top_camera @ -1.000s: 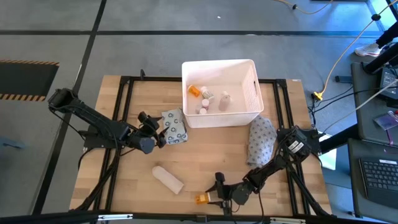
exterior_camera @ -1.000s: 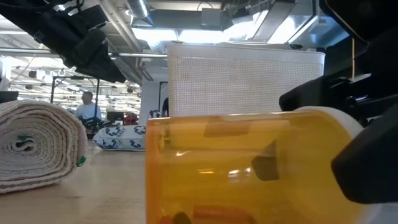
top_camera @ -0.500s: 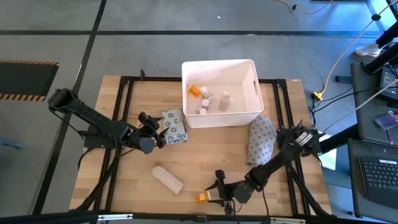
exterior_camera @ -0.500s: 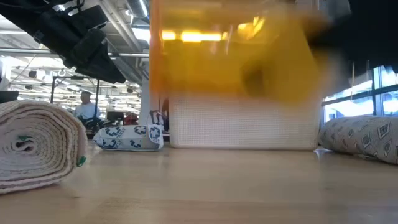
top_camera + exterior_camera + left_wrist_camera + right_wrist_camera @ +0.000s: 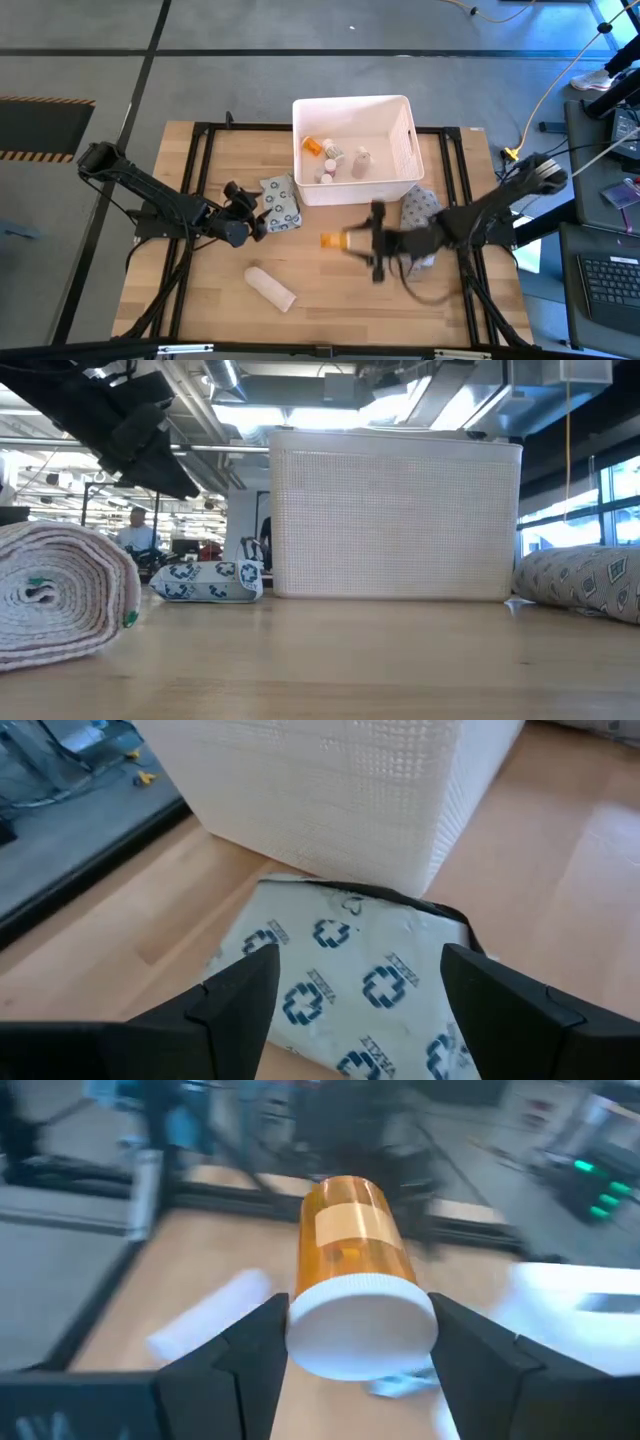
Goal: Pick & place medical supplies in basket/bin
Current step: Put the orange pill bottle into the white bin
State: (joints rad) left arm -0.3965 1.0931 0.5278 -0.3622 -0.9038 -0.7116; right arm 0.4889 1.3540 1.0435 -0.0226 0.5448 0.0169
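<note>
The right gripper [image 5: 362, 241], at centre frame in the overhead view, grips an orange pill bottle [image 5: 332, 241] by its white cap end, carrying it clear of the wooden table [image 5: 200, 300] just below the white bin [image 5: 405, 140], seemingly so it can be dropped over the wall. From the wrist camera the bottle [image 5: 352, 1270] sits clamped between the two fingers, its body pointing away. The bin already holds another orange bottle [image 5: 313, 146] and small white bottles [image 5: 360, 162]. At left of centre, the left gripper [image 5: 255, 210] hangs with fingers spread over a grey packet printed with circles [image 5: 282, 202] lying against the bin's lower left corner, apparently placed for a pick-up. A white roll [image 5: 270, 287] waits at lower centre, and a patterned pouch [image 5: 420, 222] lies beside the bin's lower right corner.
</note>
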